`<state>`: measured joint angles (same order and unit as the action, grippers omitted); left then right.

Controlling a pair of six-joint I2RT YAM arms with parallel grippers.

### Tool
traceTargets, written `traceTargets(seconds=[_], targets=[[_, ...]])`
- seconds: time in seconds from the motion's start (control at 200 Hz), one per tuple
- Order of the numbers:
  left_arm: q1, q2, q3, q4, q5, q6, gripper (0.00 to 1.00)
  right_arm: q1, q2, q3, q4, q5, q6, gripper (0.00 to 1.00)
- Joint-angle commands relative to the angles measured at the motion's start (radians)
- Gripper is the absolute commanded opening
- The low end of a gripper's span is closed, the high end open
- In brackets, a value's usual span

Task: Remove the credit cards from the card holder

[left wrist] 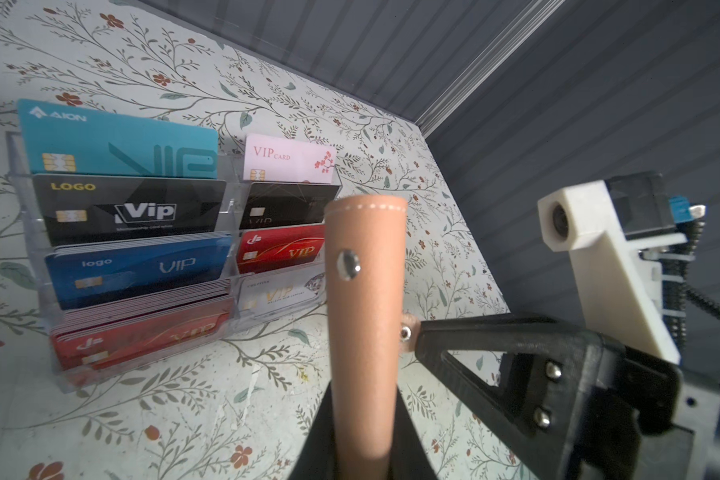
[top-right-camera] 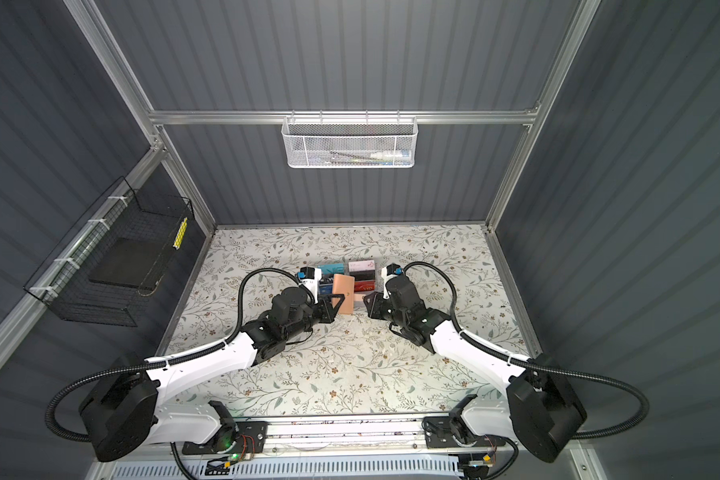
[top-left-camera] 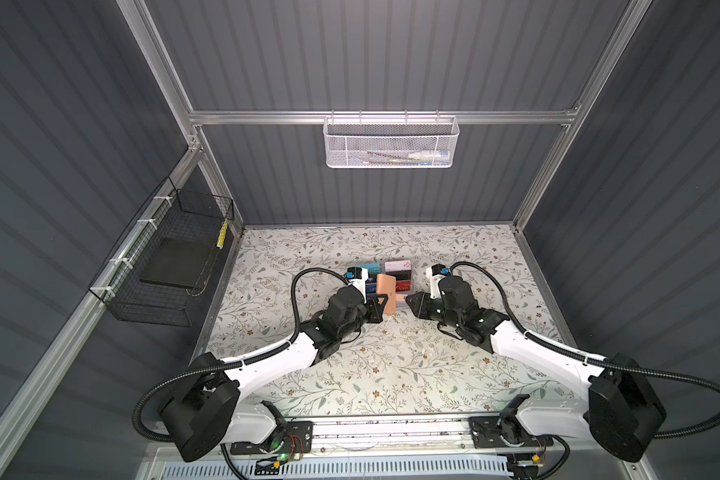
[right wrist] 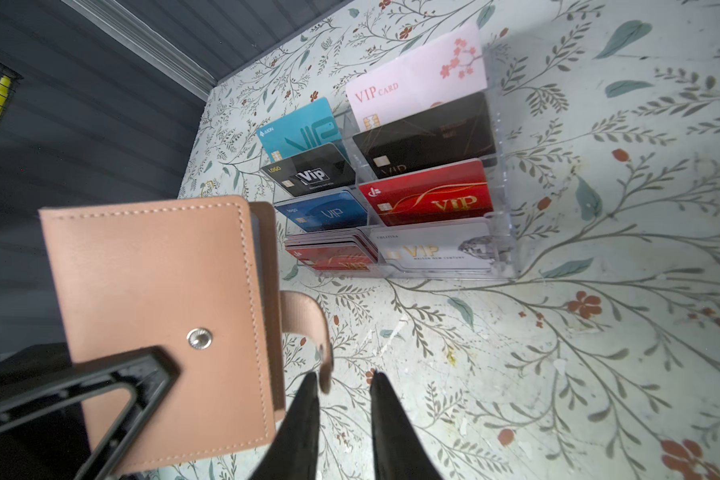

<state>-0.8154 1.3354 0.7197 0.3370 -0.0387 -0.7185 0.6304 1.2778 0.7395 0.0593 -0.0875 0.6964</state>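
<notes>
Top views, left fingers (top-left-camera: 381,304): I see them closed on the card holder (top-left-camera: 391,291), over the flowery desk (top-left-camera: 371,374).
Top views, right fingers (top-right-camera: 367,300): they sit just beside the holder, on the side away from my left fingers, with the tips pointing at them.
Top views, credit cards (top-right-camera: 360,266): they stand in rows just past both sets of fingers, behind the holder.
Left wrist, card holder (left wrist: 364,291): it is squeezed between my left fingers (left wrist: 406,440). It is folded shut, and a round metal snap shows.
Left wrist, strap (left wrist: 406,332): its small end pokes out right at the tip of the right fingers (left wrist: 431,332).
Left wrist, clear rack (left wrist: 30,232): it is beyond the fingers, and the cards stand in its steps.
Right wrist, right fingers (right wrist: 374,388): they are a little apart and hold nothing. The loose strap (right wrist: 308,316) hangs by one tip. I cannot tell if it touches.
Right wrist, card holder (right wrist: 163,291): it is close beside the right fingers. One left finger lies flat on its cover.
</notes>
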Motion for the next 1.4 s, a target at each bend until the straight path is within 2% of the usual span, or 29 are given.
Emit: traceTargets(seconds=[0.0, 0.225, 0.515, 0.715, 0.996, 1.396], targets=[[0.019, -0.008, 0.030, 0.066, 0.069, -0.050, 0.00, -0.007, -0.010, -0.010, 0.034, -0.035, 0.004, 0.26], [0.063, 0.026, 0.022, 0.166, 0.173, -0.141, 0.00, -0.016, -0.001, -0.014, 0.102, -0.099, 0.033, 0.31], [0.129, 0.061, -0.003, 0.321, 0.306, -0.248, 0.00, -0.024, -0.041, -0.023, 0.136, -0.111, 0.049, 0.34], [0.179, 0.095, -0.046, 0.487, 0.404, -0.343, 0.00, -0.039, -0.045, -0.023, 0.154, -0.121, 0.054, 0.35], [0.185, 0.166, -0.067, 0.639, 0.465, -0.409, 0.00, -0.076, -0.021, -0.034, 0.225, -0.177, 0.080, 0.36], [0.186, 0.197, -0.087, 0.761, 0.515, -0.448, 0.00, -0.122, 0.044, -0.012, 0.293, -0.228, 0.113, 0.35]])
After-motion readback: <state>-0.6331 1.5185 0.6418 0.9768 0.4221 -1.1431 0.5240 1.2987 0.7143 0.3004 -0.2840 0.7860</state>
